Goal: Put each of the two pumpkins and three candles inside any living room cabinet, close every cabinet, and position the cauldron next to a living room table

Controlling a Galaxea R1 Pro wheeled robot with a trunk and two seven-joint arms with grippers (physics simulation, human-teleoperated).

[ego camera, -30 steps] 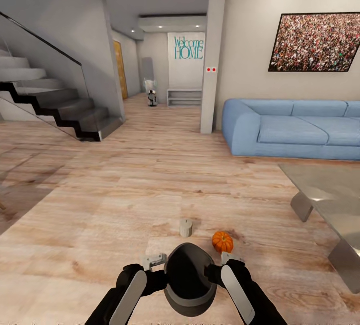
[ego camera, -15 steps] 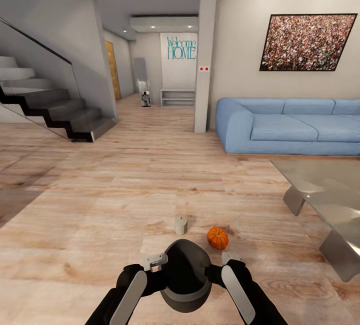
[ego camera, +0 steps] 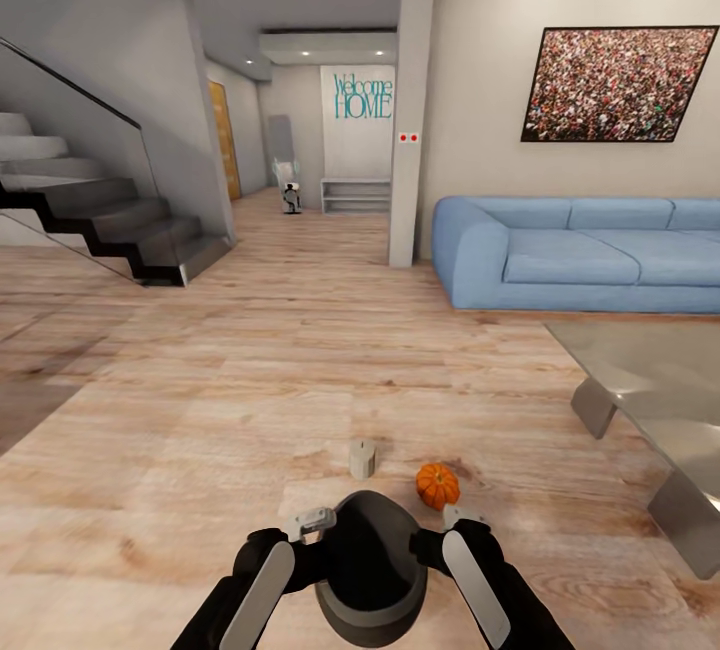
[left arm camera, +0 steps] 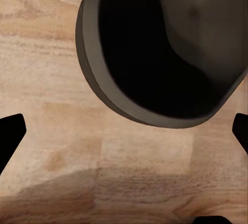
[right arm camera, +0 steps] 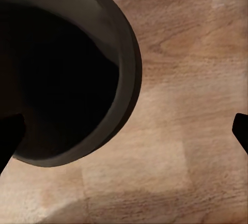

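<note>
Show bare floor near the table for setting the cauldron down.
Free: the floor between the pumpkin and the table leg, and the wide stretch toward the stairs. Crowded: just ahead of the cauldron, where the candle and pumpkin sit.

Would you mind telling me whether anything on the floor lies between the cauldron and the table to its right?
Partly: the pumpkin sits on the floor just ahead and right of the cauldron, with the candle beside it. Otherwise, bare floor stretches toward the table.
</note>
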